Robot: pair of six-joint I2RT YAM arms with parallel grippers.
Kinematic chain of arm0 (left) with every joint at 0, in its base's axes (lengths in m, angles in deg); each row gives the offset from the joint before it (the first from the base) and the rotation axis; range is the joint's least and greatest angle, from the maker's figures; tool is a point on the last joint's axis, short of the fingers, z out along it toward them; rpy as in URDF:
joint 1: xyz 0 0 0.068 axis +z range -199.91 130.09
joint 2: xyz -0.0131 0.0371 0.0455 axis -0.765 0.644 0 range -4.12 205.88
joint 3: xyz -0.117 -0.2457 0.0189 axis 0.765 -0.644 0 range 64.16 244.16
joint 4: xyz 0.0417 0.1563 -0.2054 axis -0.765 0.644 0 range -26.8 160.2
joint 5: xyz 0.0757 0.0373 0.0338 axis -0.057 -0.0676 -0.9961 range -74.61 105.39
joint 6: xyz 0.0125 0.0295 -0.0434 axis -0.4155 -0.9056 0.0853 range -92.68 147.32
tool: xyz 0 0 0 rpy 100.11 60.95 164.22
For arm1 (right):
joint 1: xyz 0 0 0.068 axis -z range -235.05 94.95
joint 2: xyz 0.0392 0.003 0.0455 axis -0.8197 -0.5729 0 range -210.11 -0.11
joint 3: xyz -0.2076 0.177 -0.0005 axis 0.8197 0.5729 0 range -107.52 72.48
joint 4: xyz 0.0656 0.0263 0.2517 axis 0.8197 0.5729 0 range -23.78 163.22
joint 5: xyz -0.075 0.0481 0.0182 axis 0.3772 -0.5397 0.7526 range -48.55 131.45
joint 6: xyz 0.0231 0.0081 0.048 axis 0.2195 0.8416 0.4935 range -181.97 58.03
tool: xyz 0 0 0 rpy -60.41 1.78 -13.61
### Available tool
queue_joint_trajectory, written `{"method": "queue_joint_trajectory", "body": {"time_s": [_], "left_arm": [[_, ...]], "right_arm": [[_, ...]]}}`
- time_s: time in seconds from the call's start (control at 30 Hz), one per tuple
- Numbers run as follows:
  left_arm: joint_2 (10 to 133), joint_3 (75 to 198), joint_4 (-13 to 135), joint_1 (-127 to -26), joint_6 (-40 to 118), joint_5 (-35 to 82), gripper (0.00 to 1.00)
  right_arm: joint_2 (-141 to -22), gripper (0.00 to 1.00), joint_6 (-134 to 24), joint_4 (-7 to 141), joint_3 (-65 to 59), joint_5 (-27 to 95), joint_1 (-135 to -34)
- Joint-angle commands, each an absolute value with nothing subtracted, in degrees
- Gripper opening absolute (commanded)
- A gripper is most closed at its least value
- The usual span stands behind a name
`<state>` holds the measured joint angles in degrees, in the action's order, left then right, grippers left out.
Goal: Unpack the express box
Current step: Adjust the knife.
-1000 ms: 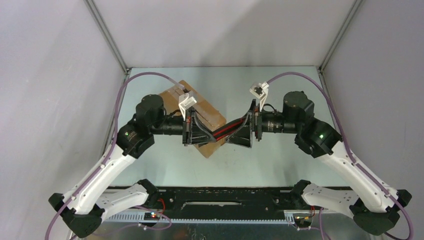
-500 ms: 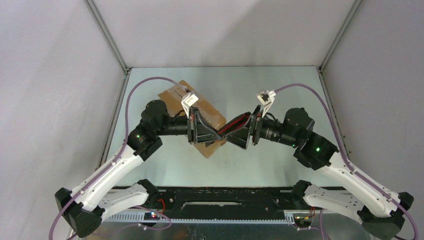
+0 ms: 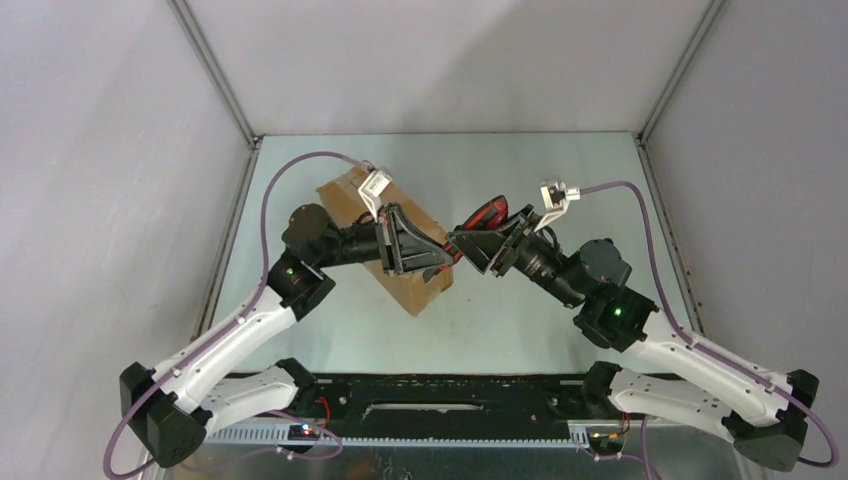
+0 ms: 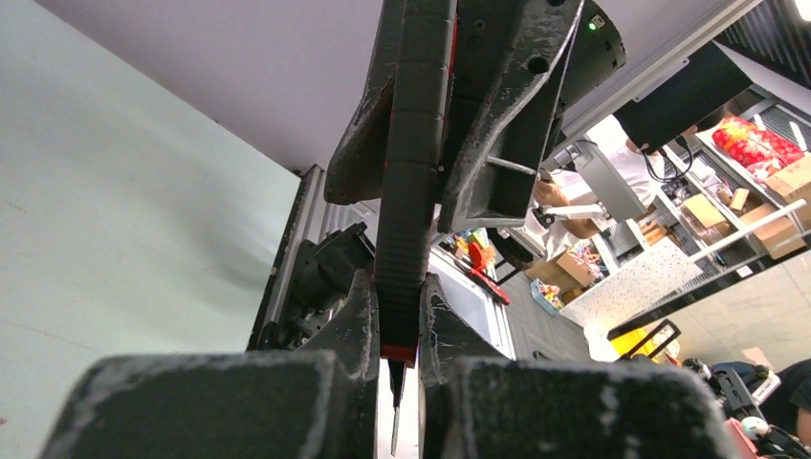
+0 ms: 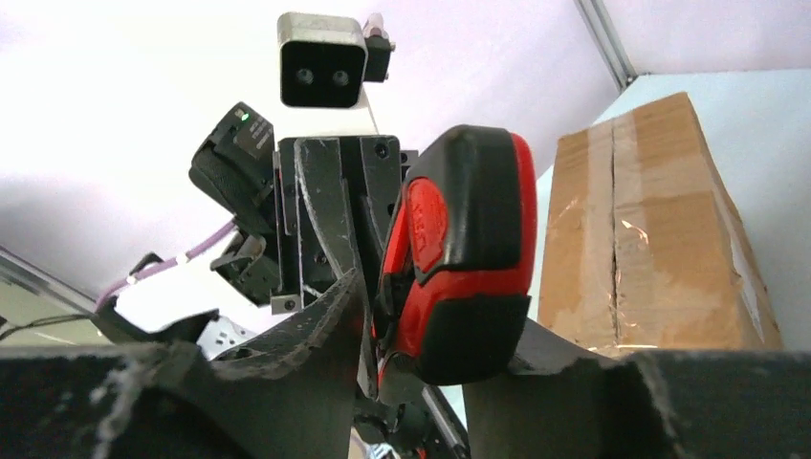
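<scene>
The express box (image 3: 348,194) is a brown taped carton lying on the table under my left arm. In the right wrist view the express box (image 5: 643,239) shows its taped seam. A red-and-black utility knife (image 3: 488,213) hangs in the air between both grippers. My left gripper (image 3: 443,259) is shut on its blade end. In the left wrist view the utility knife (image 4: 413,191) runs up from the left gripper (image 4: 397,289), blade tip poking out below. My right gripper (image 3: 464,244) is closing on the handle. The utility knife (image 5: 469,239) butt sits between the right gripper (image 5: 445,317) fingers.
Grey enclosure walls (image 3: 120,150) with metal corner posts ring the pale green table (image 3: 560,180). Purple cables (image 3: 300,160) loop over both arms. The arm bases and a black rail (image 3: 440,400) lie along the near edge.
The right gripper's jaws have narrowed onto the knife handle. Both wrists have swung, and the knife has shifted right and away from the arm bases. The left grip is unchanged.
</scene>
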<state>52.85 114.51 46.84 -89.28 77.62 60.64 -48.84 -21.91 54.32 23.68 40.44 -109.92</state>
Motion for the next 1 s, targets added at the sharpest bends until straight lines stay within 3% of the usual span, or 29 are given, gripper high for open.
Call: {"method": "queue_joint_trajectory", "body": {"time_s": [0.0, 0.2, 0.43, 0.57, 0.67, 0.73, 0.8, 0.83, 0.9, 0.97], "left_arm": [[52.2, 114.7, 42.8, -89.7, 79.6, 58.9, 0.00], [52.6, 114.4, 41.2, -89.7, 81.0, 58.7, 0.00], [53.5, 115.3, 41.9, -89.7, 81.1, 58.0, 0.00], [54.0, 115.6, 41.7, -89.7, 81.5, 57.2, 0.00], [54.1, 115.4, 41.3, -89.7, 81.7, 57.1, 0.00], [54.2, 115.5, 41.5, -89.7, 81.8, 56.9, 0.00], [54.1, 116.0, 44.4, -89.6, 80.6, 56.2, 0.01], [53.9, 116.8, 48.1, -89.6, 79.4, 55.6, 0.06], [53.1, 119.4, 58.4, -89.5, 73.0, 51.5, 0.49], [51.7, 123.3, 72.3, -89.4, 66.0, 44.5, 0.81]], "right_arm": [[-49.2, 0.40, -23.4, 46.4, 23.8, 46.6, -112.4], [-50.7, 0.25, -23.6, 44.5, 23.9, 46.0, -112.7], [-51.8, 0.42, -24.5, 45.8, 23.9, 44.2, -112.7], [-52.1, 0.41, -24.5, 45.9, 23.9, 44.1, -112.6], [-51.8, 0.24, -24.1, 46.0, 24.1, 44.9, -112.5], [-51.4, 0.00, -23.8, 46.2, 24.2, 45.4, -112.2], [-50.7, 0.00, -23.7, 46.9, 24.3, 46.8, -111.7], [-50.2, 0.00, -23.7, 47.3, 24.5, 47.5, -111.4], [-48.8, 0.00, -23.4, 50.0, 24.5, 49.0, -110.0], [-47.0, 0.00, -22.4, 53.5, 24.5, 49.1, -107.1]]}}
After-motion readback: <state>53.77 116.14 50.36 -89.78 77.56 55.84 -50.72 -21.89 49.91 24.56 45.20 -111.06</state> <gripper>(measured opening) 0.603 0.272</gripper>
